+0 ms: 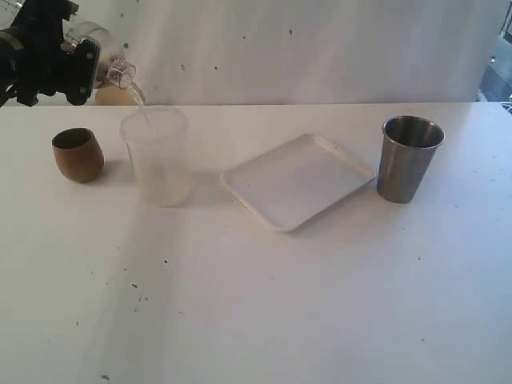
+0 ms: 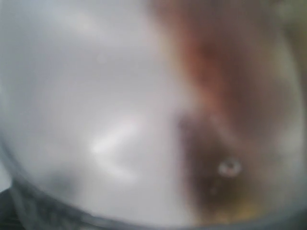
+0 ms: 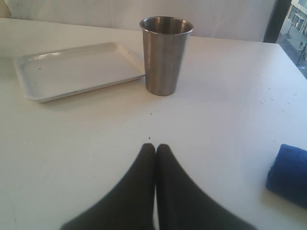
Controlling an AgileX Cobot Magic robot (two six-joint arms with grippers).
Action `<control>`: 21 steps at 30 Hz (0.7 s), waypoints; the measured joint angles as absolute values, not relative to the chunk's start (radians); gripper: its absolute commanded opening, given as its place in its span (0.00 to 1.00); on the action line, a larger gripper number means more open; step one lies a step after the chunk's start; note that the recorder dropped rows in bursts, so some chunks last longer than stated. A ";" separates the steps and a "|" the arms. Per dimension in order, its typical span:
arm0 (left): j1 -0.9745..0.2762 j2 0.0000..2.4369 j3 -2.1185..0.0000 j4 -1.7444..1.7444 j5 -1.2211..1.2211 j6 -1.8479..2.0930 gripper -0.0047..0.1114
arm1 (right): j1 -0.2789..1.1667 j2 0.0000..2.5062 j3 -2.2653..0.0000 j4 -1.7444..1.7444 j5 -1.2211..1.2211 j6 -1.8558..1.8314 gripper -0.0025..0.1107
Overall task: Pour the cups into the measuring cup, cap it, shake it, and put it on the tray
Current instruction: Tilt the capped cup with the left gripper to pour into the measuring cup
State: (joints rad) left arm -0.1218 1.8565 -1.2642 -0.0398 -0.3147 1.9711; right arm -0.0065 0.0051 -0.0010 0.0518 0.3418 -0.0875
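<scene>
Left of the tray, above the frosted cup, your left gripper clamps the clear bottle, tipped toward that cup. The wooden cup stands farther left; the tumbler just right of the tray. Your right gripper is pressed together, empty.

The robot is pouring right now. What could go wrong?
1. The thin stream from the tilted clear container in the left gripper lands close to the rim of the frosted cup, so a small wobble could spill it on the table.
2. The wooden cup stands close beside the frosted cup; the arm might knock it when it comes down.
</scene>
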 measured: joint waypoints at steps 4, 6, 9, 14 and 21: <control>-0.122 1.856 -1.264 -0.040 -0.316 1.971 0.04 | -0.007 0.005 -0.001 0.052 0.342 -0.088 0.02; -0.122 1.856 -1.264 -0.040 -0.318 1.971 0.04 | -0.007 0.005 -0.001 0.052 0.342 -0.088 0.02; -0.122 1.856 -1.264 -0.040 -0.318 1.971 0.04 | -0.007 0.005 -0.001 0.052 0.342 -0.088 0.02; -0.122 1.856 -1.266 -0.040 -0.323 1.981 0.04 | -0.007 0.005 -0.001 0.052 0.342 -0.088 0.02; -0.122 1.856 -1.269 -0.038 -0.385 2.105 0.04 | -0.007 0.005 -0.001 0.052 0.342 -0.088 0.02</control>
State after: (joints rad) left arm -0.1218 1.8565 -1.2686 -0.0382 -0.3848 2.1052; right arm -0.0065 0.0051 -0.0010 0.0518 0.3418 -0.0875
